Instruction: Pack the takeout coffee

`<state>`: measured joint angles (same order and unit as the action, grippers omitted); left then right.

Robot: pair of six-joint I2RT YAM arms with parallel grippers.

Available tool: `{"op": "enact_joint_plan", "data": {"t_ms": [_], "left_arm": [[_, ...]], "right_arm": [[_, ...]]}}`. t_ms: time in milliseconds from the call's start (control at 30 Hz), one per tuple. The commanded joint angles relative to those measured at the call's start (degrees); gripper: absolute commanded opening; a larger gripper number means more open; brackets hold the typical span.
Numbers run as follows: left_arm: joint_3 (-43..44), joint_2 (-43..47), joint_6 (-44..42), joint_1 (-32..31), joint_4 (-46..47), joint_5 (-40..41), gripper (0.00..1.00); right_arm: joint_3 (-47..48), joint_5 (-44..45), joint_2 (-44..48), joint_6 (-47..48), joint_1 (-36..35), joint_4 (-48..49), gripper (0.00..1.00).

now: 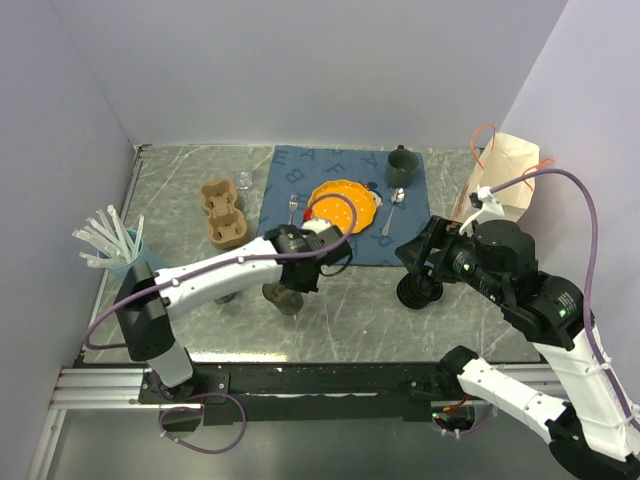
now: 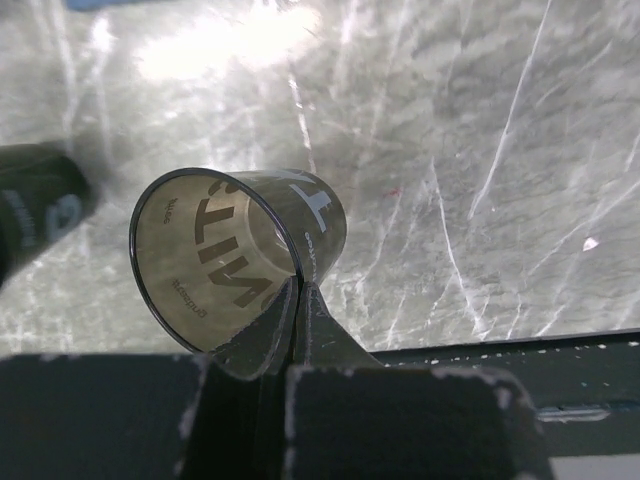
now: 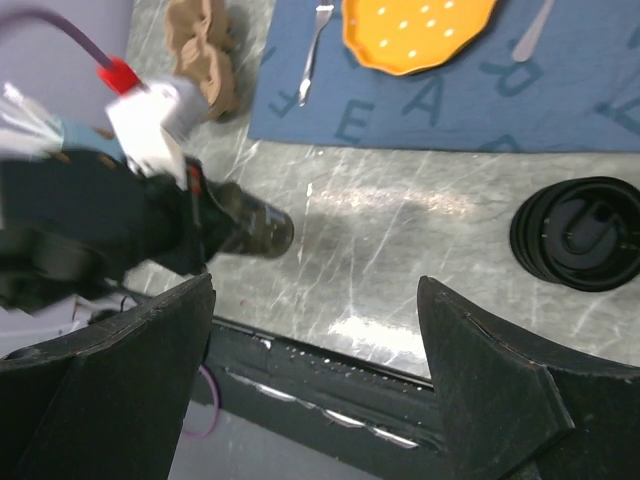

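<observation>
The takeout coffee cup point(image 2: 240, 250) is a dark tapered cup with pale lettering, its open mouth facing the left wrist camera. My left gripper point(image 2: 297, 290) is shut on the cup's rim wall, one finger inside and one outside. From above, the cup point(image 1: 283, 297) is near the front middle of the table under the left gripper point(image 1: 292, 272). It also shows in the right wrist view as the cup point(image 3: 255, 228). The round black ribbed lid point(image 3: 578, 235) lies on the marble. My right gripper point(image 3: 315, 290) stands open and empty, high up near the lid point(image 1: 420, 293).
A paper bag point(image 1: 505, 175) stands at the back right. A blue mat point(image 1: 300, 170) carries an orange plate point(image 1: 343, 205), a fork, a spoon and a green mug point(image 1: 402, 160). A brown cup carrier point(image 1: 222, 212) and a light blue cup of straws point(image 1: 125, 250) sit to the left.
</observation>
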<state>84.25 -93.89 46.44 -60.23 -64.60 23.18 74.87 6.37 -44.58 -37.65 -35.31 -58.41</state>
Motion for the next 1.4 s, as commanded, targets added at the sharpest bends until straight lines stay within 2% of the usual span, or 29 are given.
{"op": "enact_joint_plan", "data": {"t_ms": [0,167,267,400,533,633,700,800,967,1133,1267,1367], "left_arm": [[-1.37,-2.17,2.61,-3.05,4.74,1.43,0.01],[0.21,-5.16,3.31,-4.81,4.92,1.17,0.02],[1.18,-5.96,2.70,-5.16,5.01,0.20,0.12],[3.72,-4.91,1.30,-5.08,5.88,-0.76,0.48],[7.85,-3.50,-0.47,-4.81,3.53,0.54,0.62],[7.43,-1.22,2.07,-2.36,-1.49,2.40,0.63],[2.70,2.71,2.87,0.97,-2.02,1.00,0.61],[-4.95,9.74,3.66,4.93,-0.18,-0.67,0.60],[-14.97,16.53,4.54,8.54,3.33,-5.33,0.57],[-18.50,15.84,5.24,8.99,7.02,-7.44,0.55],[-19.47,11.98,6.39,9.16,8.78,-8.15,0.51],[-20.08,10.92,5.33,9.07,11.33,-8.59,0.46]], "right_arm": [[1.07,4.35,1.42,-0.76,0.24,-0.91,0.90],[0.63,5.32,2.30,-1.37,0.33,-1.79,0.90],[0.36,5.32,2.48,-1.37,0.33,-1.97,0.90],[0.45,5.23,2.56,-1.37,0.42,-2.41,0.89],[0.19,5.06,2.65,-1.55,0.33,-2.32,0.90],[0.19,4.53,2.30,-1.64,0.33,-2.84,0.90],[0.01,4.35,2.21,-1.81,0.33,-3.02,0.90],[-1.04,3.91,2.56,-2.52,0.33,-2.32,0.89],[-2.10,2.16,2.22,-2.69,0.33,-1.00,0.89],[-2.54,0.92,0.37,-2.26,0.24,-0.56,0.89],[-2.89,0.13,-0.51,-2.08,0.33,0.23,0.89],[-3.41,-0.57,-0.95,-1.99,0.33,0.40,0.89]]}}
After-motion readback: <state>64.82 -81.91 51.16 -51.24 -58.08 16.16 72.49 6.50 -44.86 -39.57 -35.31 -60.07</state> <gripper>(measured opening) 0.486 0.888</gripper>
